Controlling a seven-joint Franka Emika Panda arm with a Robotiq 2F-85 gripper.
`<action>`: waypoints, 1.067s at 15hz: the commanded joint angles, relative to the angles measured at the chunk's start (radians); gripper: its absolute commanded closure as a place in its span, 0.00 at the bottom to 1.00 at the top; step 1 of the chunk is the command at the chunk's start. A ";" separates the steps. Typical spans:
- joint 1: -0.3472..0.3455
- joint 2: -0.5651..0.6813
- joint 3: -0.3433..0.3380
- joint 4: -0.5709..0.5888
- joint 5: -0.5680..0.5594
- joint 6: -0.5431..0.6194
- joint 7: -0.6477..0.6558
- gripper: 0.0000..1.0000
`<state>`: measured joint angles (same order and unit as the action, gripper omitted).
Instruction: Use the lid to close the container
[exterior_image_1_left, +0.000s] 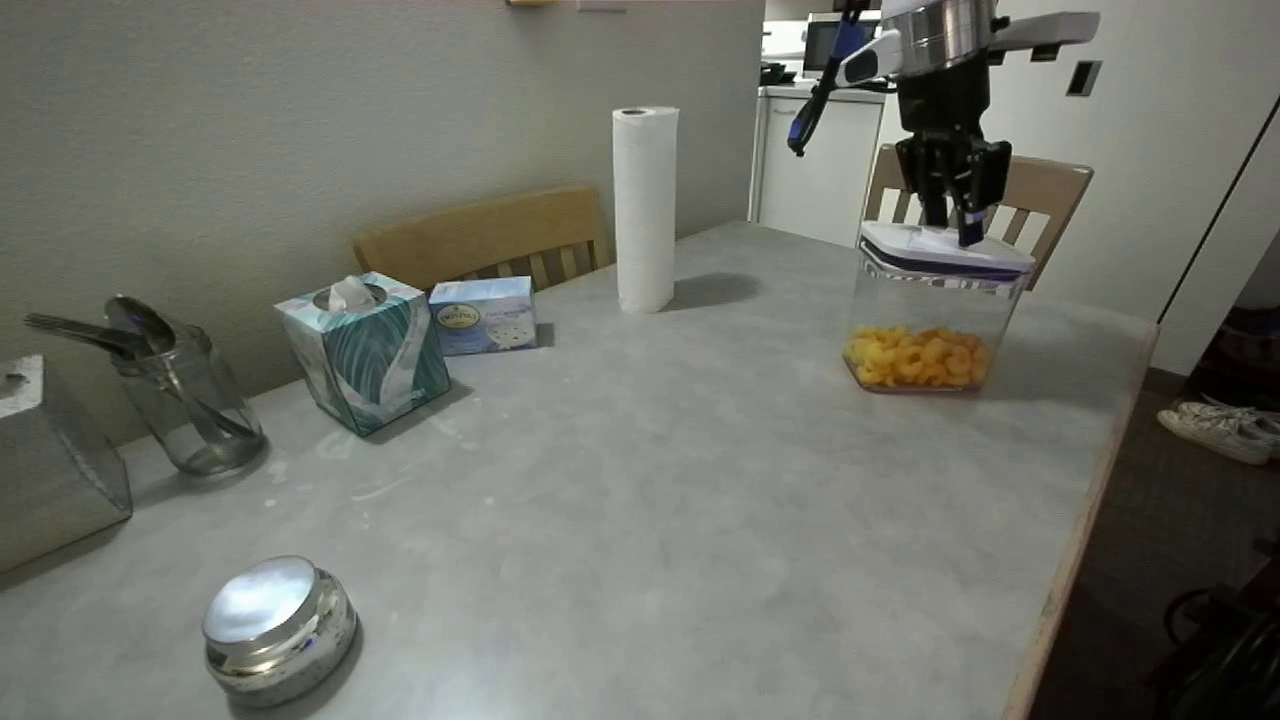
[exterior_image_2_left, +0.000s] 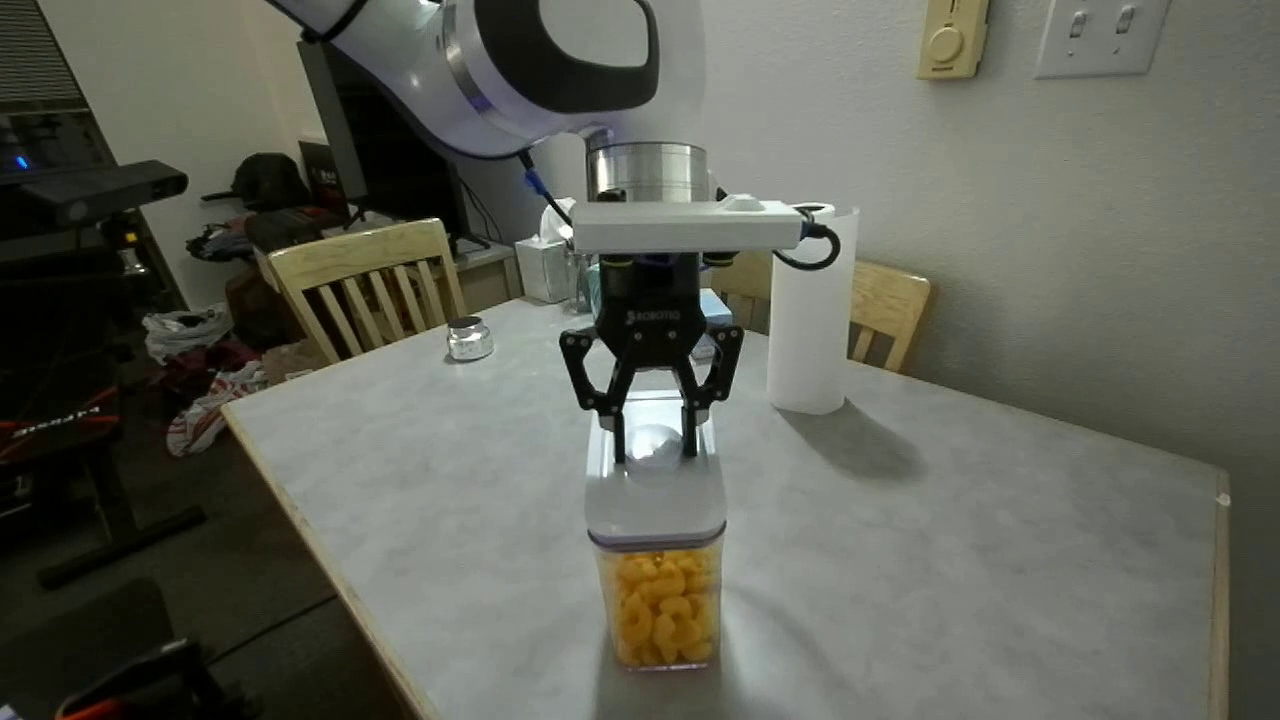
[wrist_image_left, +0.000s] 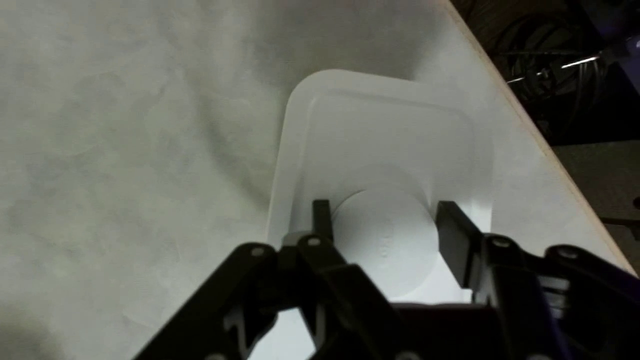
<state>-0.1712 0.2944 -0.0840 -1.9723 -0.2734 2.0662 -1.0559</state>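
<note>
The clear plastic container (exterior_image_1_left: 925, 306) with orange-yellow pasta stands upright on the table; it also shows in an exterior view (exterior_image_2_left: 662, 612). The flat white lid (exterior_image_1_left: 905, 240) lies on top of the container, with a dark band at its underside. I cannot tell whether it sits fully down. In the wrist view the lid (wrist_image_left: 385, 125) fills the middle, with a round raised centre piece. My gripper (exterior_image_2_left: 655, 455) points down at a slight tilt over it. In the wrist view the gripper (wrist_image_left: 382, 215) has one finger on each side of the centre piece, both appearing to touch it. The container is hidden there.
A paper-towel roll (exterior_image_1_left: 645, 210) stands near the wall. A teal tissue box (exterior_image_1_left: 365, 350), a tea box (exterior_image_1_left: 487, 315) and a glass jar with utensils (exterior_image_1_left: 205, 410) stand further along. A round metal piece (exterior_image_1_left: 280, 630) is on the table. The table edge (exterior_image_1_left: 1090, 510) is near the container.
</note>
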 joint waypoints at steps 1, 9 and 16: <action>0.016 0.082 0.021 0.027 -0.007 -0.039 -0.044 0.71; 0.069 0.177 0.048 0.139 -0.072 -0.178 -0.063 0.71; 0.076 0.193 0.046 0.167 -0.082 -0.192 -0.003 0.71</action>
<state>-0.0914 0.4271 -0.0457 -1.8026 -0.3624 1.8487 -1.1015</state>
